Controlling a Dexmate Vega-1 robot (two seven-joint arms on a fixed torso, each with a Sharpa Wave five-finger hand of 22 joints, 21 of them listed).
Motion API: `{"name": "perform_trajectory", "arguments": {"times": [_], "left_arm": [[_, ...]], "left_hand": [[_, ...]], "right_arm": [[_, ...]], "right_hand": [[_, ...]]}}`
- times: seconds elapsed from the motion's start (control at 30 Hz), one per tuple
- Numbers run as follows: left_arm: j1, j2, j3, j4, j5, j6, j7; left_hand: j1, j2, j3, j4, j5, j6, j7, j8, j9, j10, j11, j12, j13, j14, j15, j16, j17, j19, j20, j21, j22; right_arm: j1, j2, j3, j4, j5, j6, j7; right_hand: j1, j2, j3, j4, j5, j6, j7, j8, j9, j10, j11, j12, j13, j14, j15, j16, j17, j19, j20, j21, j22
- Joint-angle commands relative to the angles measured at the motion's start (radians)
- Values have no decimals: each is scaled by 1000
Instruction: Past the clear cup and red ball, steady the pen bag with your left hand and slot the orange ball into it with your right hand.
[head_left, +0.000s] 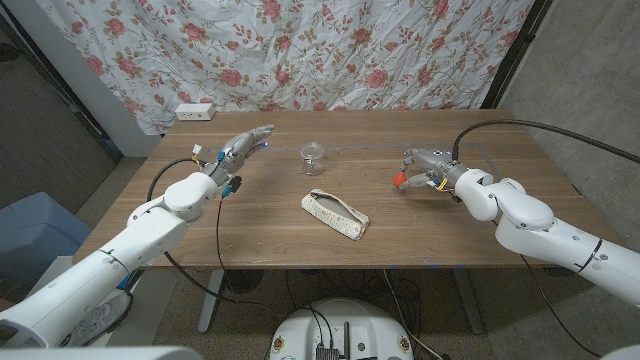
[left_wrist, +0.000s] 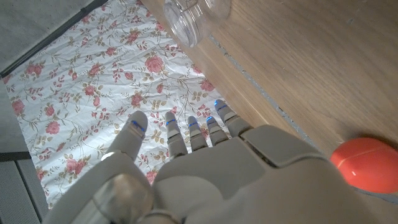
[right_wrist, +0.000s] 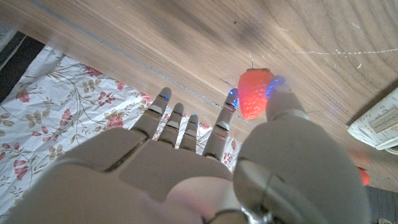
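The clear cup (head_left: 313, 157) (left_wrist: 186, 18) stands at the table's back middle. In front of it the pale pen bag (head_left: 335, 214) (right_wrist: 376, 124) lies slanted on the wood, with neither hand touching it. My left hand (head_left: 245, 145) (left_wrist: 205, 168) hovers left of the cup, fingers straight and apart, holding nothing. An orange-red ball (left_wrist: 364, 163) shows close beside it in the left wrist view. My right hand (head_left: 425, 165) (right_wrist: 205, 168) is low over the table right of the cup and pinches an orange-red, strawberry-shaped piece (head_left: 400, 180) (right_wrist: 255, 93) between thumb and a finger.
A white power strip (head_left: 195, 112) lies at the table's (head_left: 500, 250) back left corner. The floral curtain (head_left: 340, 50) hangs behind the table. A blue bin (head_left: 30, 230) stands on the floor to the left. Black cables run along both arms.
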Motion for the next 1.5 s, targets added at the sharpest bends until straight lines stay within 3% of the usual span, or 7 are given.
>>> {"name": "perform_trajectory", "arguments": {"times": [0.03,0.37,0.7,0.97,1.3,1.5], "left_arm": [[-40,40,51,-32,231,-28,38],[-91,41,87,-13,325,-80,-24],[-121,83,115,-51,431,-84,-98],[-133,108,129,-74,470,-92,-167],[-122,143,124,-145,553,-69,-193],[-138,164,128,-193,582,-16,-254]], "left_hand": [[21,-9,-3,-19,0,40,-8,3,4,33,-13,13,2,34,-61,7,1,31,-2,3,0],[27,-16,-10,-23,-1,50,-20,-1,3,44,-20,12,2,40,-66,6,1,37,-7,2,0],[36,-20,-14,-25,0,75,-24,0,4,43,-28,7,2,42,-67,4,1,39,-8,0,0],[87,-11,-8,-32,3,98,-30,-8,4,-4,-41,-12,2,16,-72,-5,2,37,-8,-5,0],[135,-16,1,-41,8,129,-25,1,5,18,-51,-1,2,12,-74,-1,2,41,-4,-5,0],[174,-28,5,-42,11,132,-30,-1,5,8,-39,-6,2,8,-70,-1,2,42,-3,-5,0]], "right_arm": [[-14,-3,16,-12,11,-18,-18],[-16,-9,17,-15,10,-19,-25],[-22,-22,30,-27,22,-21,-25],[-21,-30,30,-30,17,-21,-23],[-27,-39,36,-33,14,-17,-31],[-31,-42,40,-32,8,-10,-44]], "right_hand": [[4,11,0,2,-1,13,0,5,5,9,1,5,3,6,0,8,6,10,-1,-4,3],[3,13,-1,4,-1,17,0,8,6,11,2,3,3,7,-2,9,8,11,-1,-4,3],[1,15,-2,6,-2,20,0,10,6,13,0,2,3,6,-2,9,10,12,-2,-5,3],[1,17,-3,7,-3,21,0,11,7,16,0,1,4,8,-4,10,12,14,-5,-5,3],[1,20,-3,7,-4,22,0,12,7,19,-1,0,4,9,-5,11,13,16,-4,-5,3],[2,21,-4,7,-4,23,0,13,7,20,-1,0,4,9,-6,11,14,16,-4,-5,3]]}}
